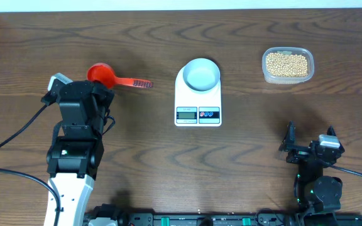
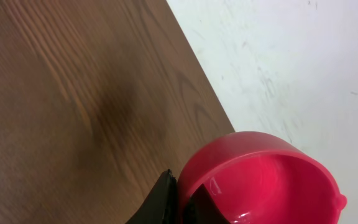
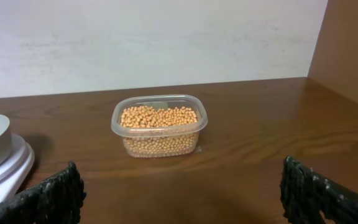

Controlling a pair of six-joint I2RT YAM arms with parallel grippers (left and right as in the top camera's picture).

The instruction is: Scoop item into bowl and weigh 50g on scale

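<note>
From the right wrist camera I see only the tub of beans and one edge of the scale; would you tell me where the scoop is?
Observer: The red scoop lies well to the left of the scale, with its handle pointing toward the scale.
Operator: Thank you. Is anything holding it?
Observer: Yes, the left gripper is shut on it, pinching the wall of its cup.
Operator: And has anything been scooped yet?
Observer: No. The bowl on the scale's far half is empty.
</note>
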